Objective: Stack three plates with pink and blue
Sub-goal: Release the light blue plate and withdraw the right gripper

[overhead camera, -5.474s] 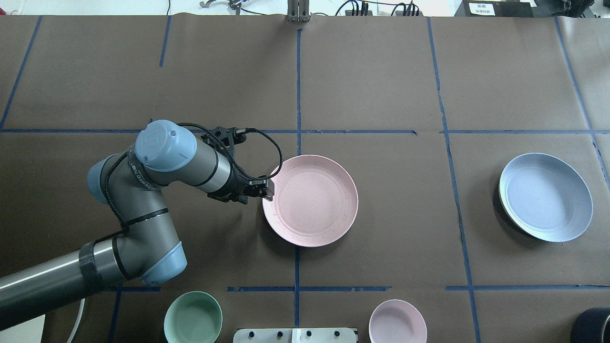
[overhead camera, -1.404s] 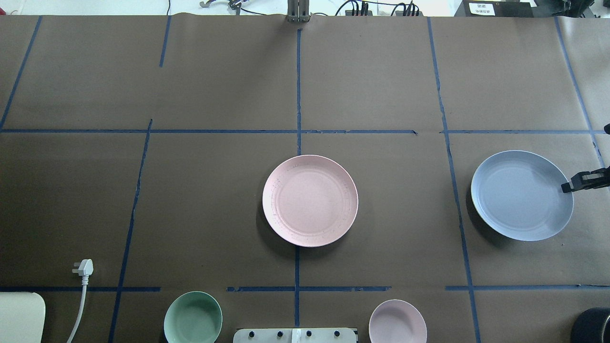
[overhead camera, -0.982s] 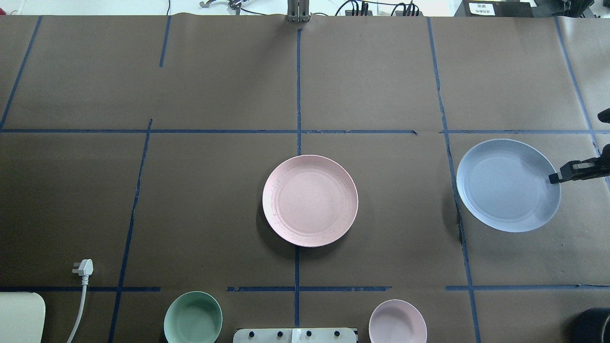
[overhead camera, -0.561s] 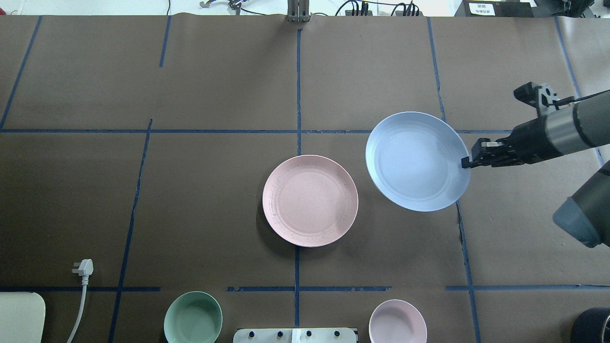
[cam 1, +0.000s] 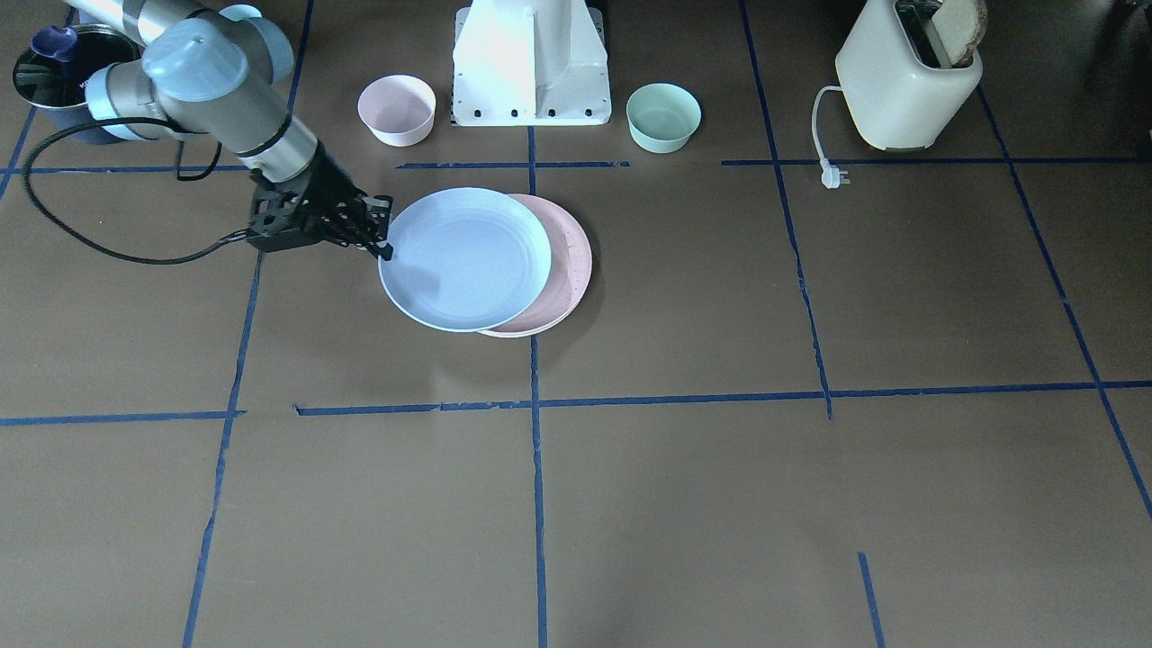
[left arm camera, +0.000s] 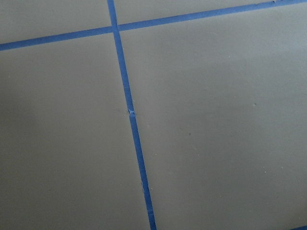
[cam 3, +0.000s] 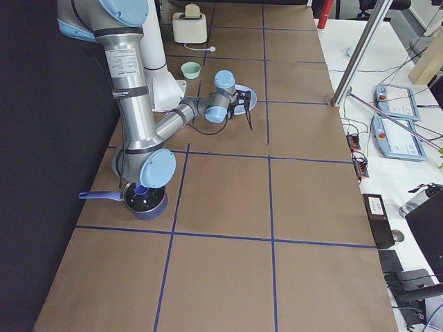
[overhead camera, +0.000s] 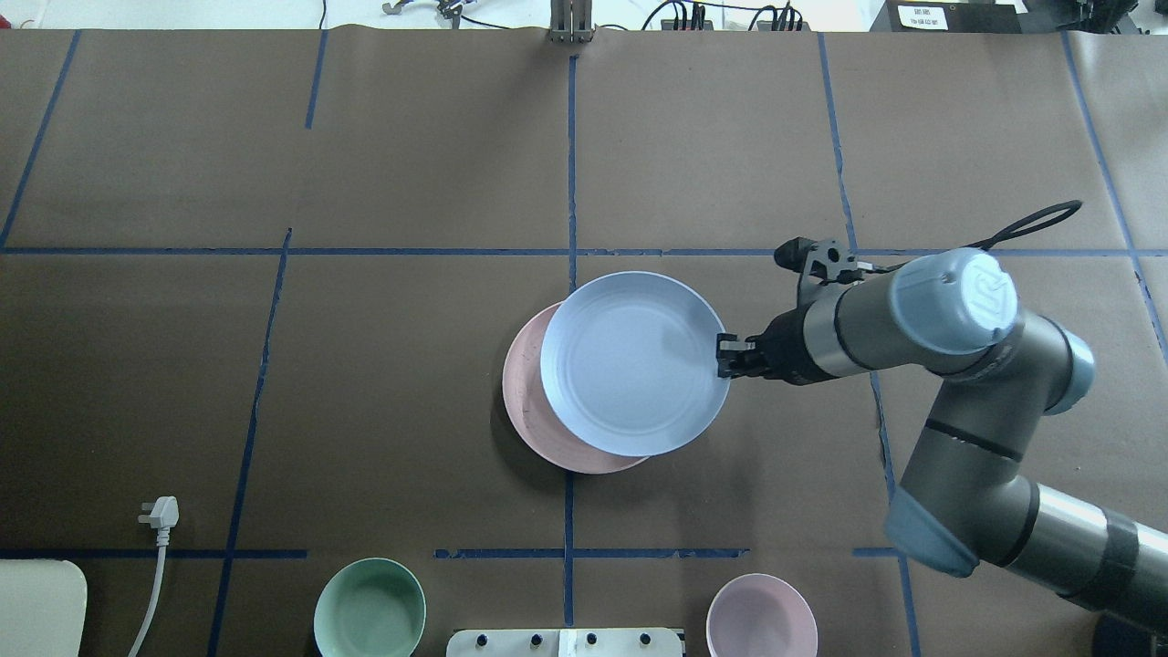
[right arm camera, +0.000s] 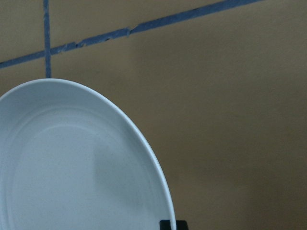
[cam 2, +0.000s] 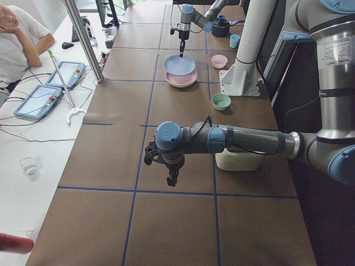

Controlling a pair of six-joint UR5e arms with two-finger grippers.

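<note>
My right gripper (overhead camera: 724, 356) is shut on the right rim of the light blue plate (overhead camera: 630, 365) and holds it just above the pale pink plate (overhead camera: 522, 401). The blue plate covers most of the pink one and is offset toward the right arm. Only the pink plate's crescent (cam 1: 571, 270) shows in the front view, beside the blue plate (cam 1: 463, 259) and the right gripper (cam 1: 385, 243). The right wrist view shows the blue plate (right arm camera: 72, 167). No cream-white plate shows. My left gripper (cam 2: 172, 178) hangs over bare table far from the plates; I cannot tell how far open it is.
A mint-green bowl (overhead camera: 370, 609) and a small pink bowl (overhead camera: 761, 616) stand near the robot base (cam 1: 531, 63). A cream toaster (cam 1: 904, 76) with its plug (overhead camera: 160, 513) is on the robot's left. A dark pot (cam 1: 54, 63) sits on its right.
The left arm left the pink plate and went out of the overhead view. The right gripper carried the blue plate from the table's right side to above the pink plate.
</note>
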